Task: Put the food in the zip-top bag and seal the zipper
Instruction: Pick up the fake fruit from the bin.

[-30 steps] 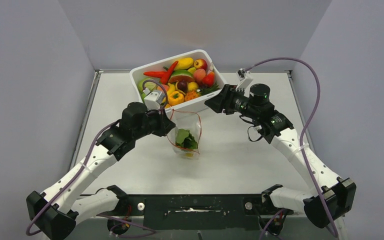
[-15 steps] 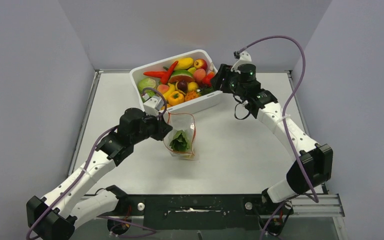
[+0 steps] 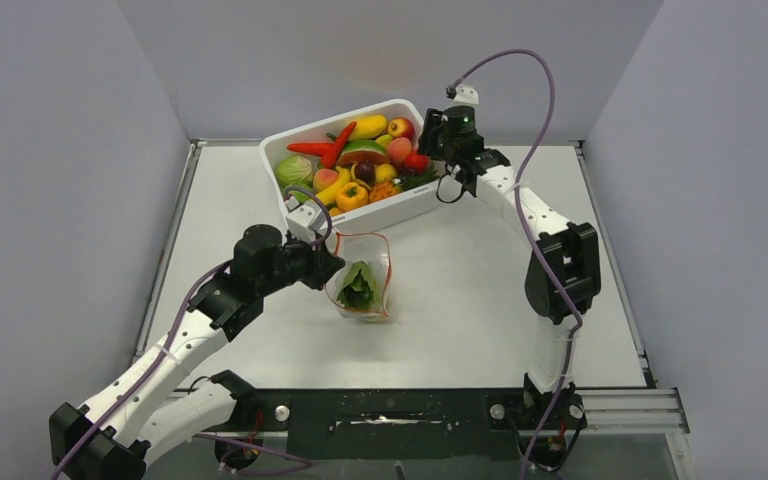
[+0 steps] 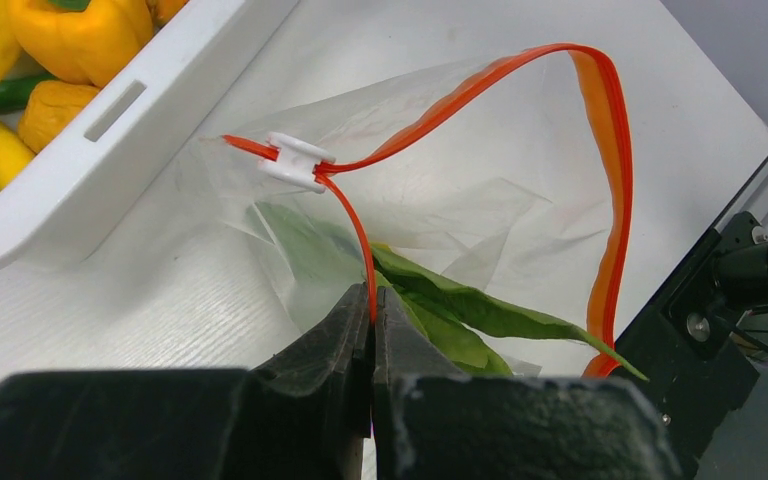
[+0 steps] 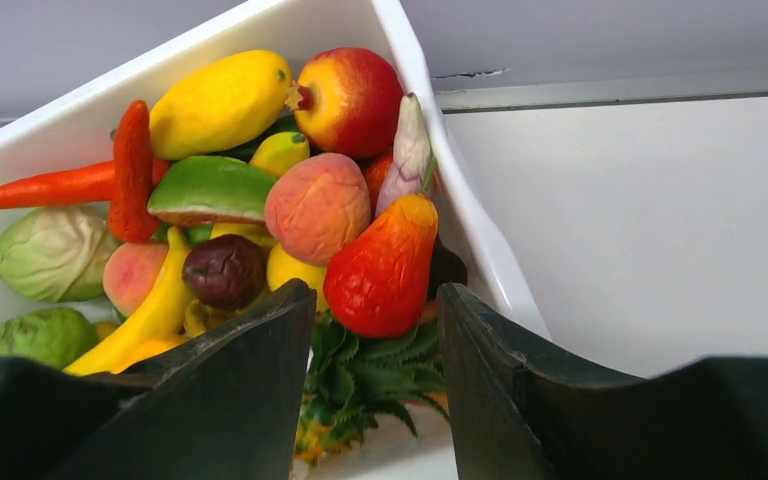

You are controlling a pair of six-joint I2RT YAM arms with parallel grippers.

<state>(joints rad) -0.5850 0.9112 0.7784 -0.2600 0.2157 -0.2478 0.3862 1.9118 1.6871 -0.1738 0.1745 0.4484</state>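
Grey walls close round a white table point(image 3: 480, 290), with the work at its far middle. The left gripper point(image 4: 371, 305) has its fingers pressed shut on the red-orange zipper point(image 4: 615, 180) of the clear bag point(image 4: 480, 200), nipping one side of the strip a little short of the white slider point(image 4: 295, 160). Beyond the fingertips the bag's mouth gapes, and a green leaf point(image 4: 460, 310) lies inside just past them. The right gripper point(image 5: 375, 292) hangs over the edge of the white tub point(image 5: 470, 220), fingers partly open and holding nothing. A red pear-shaped fruit point(image 5: 385, 265) sits straight ahead between the tips, seemingly untouched. The fruit looks hard, light and glossy, so it would likely squirt out of a shallow pinch; closing across its broad belly seems safest. The bag looks thin and limp, and the strip is probably its only firm handhold.
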